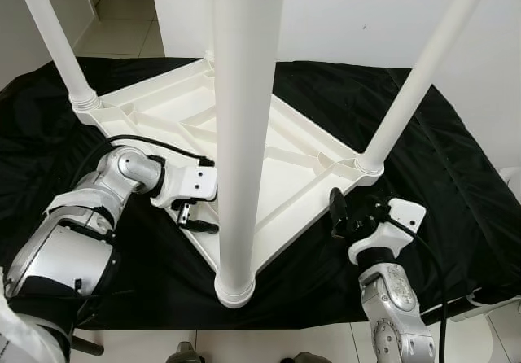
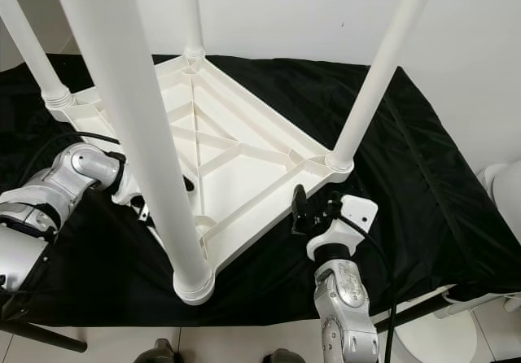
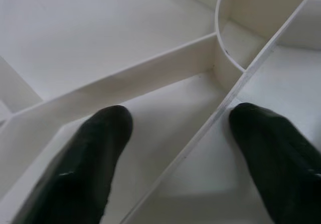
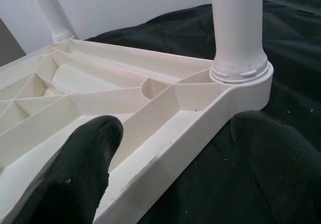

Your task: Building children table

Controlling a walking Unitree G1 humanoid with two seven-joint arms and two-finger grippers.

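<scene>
Nearest to the robot stands one white leg (image 1: 244, 135), rising straight up from the front corner of the upturned children's table (image 2: 236, 155), its collar seated in the corner socket just above the edge of the black cloth (image 1: 456, 184). The white plastic tabletop lies upside down on that cloth, ribbed underside facing up, with a leg planted at each of its four corners.

The left end effector (image 1: 195, 216) reaches in from the robot's left side at the tabletop's near-left edge. Seen from its wrist, its two black fingers (image 3: 90, 158) are spread apart, straddling one of the thin white ribs on the underside, gripping nothing.

The right end effector (image 2: 313, 208) sits at the near-right edge, close to the right corner leg (image 2: 378, 70). Its fingers (image 4: 75, 169) are likewise spread wide: one lies over the ribbed inside of the tabletop, the other over the black cloth outside, with the rim between them.

Further back, the left leg (image 1: 53, 37) and the far leg (image 2: 189, 13) stand upright at their corners. Beyond the cloth is a white wall (image 1: 350, 13), and tiled floor (image 1: 122, 21) shows at the far left.
</scene>
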